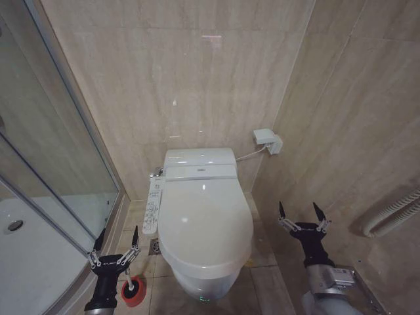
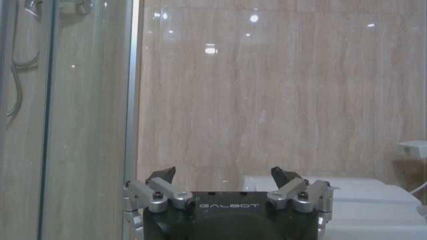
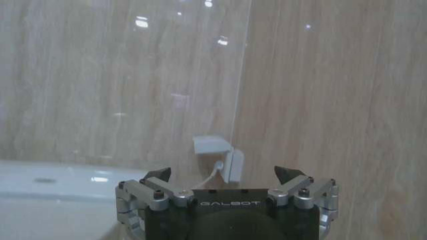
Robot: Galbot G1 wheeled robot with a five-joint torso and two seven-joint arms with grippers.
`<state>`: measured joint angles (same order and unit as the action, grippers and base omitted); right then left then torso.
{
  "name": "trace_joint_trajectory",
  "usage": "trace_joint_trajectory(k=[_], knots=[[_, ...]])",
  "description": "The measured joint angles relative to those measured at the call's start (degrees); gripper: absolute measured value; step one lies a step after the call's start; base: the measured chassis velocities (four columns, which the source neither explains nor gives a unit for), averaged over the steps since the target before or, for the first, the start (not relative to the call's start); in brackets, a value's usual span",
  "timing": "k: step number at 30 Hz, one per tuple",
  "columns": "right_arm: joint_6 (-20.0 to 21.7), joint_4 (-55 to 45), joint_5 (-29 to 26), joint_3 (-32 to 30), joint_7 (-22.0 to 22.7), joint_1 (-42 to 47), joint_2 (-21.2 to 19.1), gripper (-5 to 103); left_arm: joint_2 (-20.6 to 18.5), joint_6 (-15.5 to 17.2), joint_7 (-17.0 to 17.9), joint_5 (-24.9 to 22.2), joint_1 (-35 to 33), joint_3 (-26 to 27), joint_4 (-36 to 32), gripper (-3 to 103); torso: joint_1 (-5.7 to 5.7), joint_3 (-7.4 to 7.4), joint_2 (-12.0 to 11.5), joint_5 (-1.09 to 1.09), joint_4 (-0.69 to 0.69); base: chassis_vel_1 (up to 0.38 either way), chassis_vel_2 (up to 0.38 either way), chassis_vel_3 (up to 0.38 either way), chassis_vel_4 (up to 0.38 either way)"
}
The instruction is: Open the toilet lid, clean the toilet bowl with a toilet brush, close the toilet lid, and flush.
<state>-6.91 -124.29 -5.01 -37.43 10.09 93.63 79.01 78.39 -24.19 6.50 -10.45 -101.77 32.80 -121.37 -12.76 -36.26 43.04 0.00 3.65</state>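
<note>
The toilet lid (image 1: 205, 223) is down, a smooth, glossy white plastic oval, egg-shaped, its long axis running from the cistern end at the back wall toward the robot, with the narrower rounded end nearest the camera. It covers the toilet bowl (image 1: 200, 283), of which a curved band of white ceramic shows beneath the lid's front edge. A long white button-panel (image 1: 153, 207) lies along the lid's left side, parallel to it.

On the tiled floor (image 1: 266, 289) to the left of the bowl stands the toilet brush (image 1: 133, 287): a small round red cup with the handle's end seen from above, so the stick points roughly upward.

The left tool (image 1: 117, 239) hangs low beside the glass shower screen (image 1: 46, 164), just above the red cup, its two dark pointed fingers spread wide and holding nothing. The right tool (image 1: 300, 211) is raised on the far side of the toilet, near the beige wall, equally wide open and empty.

The left wrist view looks past its tool (image 2: 227, 175) at the polished, veined beige tiles, the shower screen's metal frame, and the white cistern top (image 2: 363, 192). The right wrist view shows its tool (image 3: 225, 175) facing the wall corner, where a white socket box (image 3: 223, 152) with a cable is mounted.
</note>
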Motion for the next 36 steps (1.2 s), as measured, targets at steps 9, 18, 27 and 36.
trace_joint_trajectory(k=[9,18,27,36], knots=[[-0.8,5.1,-0.5,2.4,-0.7,-5.3,0.6,100,0.0,0.0,0.0,0.0,0.0,0.0,0.0,97,0.0,0.0,0.0,0.01,-0.02,0.0,0.0,0.0,0.0],[-1.4,4.7,-2.8,2.3,-1.1,-5.7,-0.4,100,0.0,0.0,0.0,0.0,0.0,0.0,0.0,97,0.0,0.0,0.0,0.0,-0.01,0.0,0.0,0.0,0.0],[-1.3,3.9,-3.4,2.7,-1.6,-5.7,-0.2,100,0.0,0.0,0.0,0.0,0.0,0.0,0.0,97,0.0,0.0,0.0,0.0,-0.01,0.0,0.0,0.0,0.0],[-1.1,3.9,-3.5,2.8,-1.6,-5.6,-0.1,100,0.0,0.0,0.0,0.0,0.0,0.0,0.0,97,0.0,0.0,0.0,0.0,-0.01,0.0,0.0,0.0,0.0]])
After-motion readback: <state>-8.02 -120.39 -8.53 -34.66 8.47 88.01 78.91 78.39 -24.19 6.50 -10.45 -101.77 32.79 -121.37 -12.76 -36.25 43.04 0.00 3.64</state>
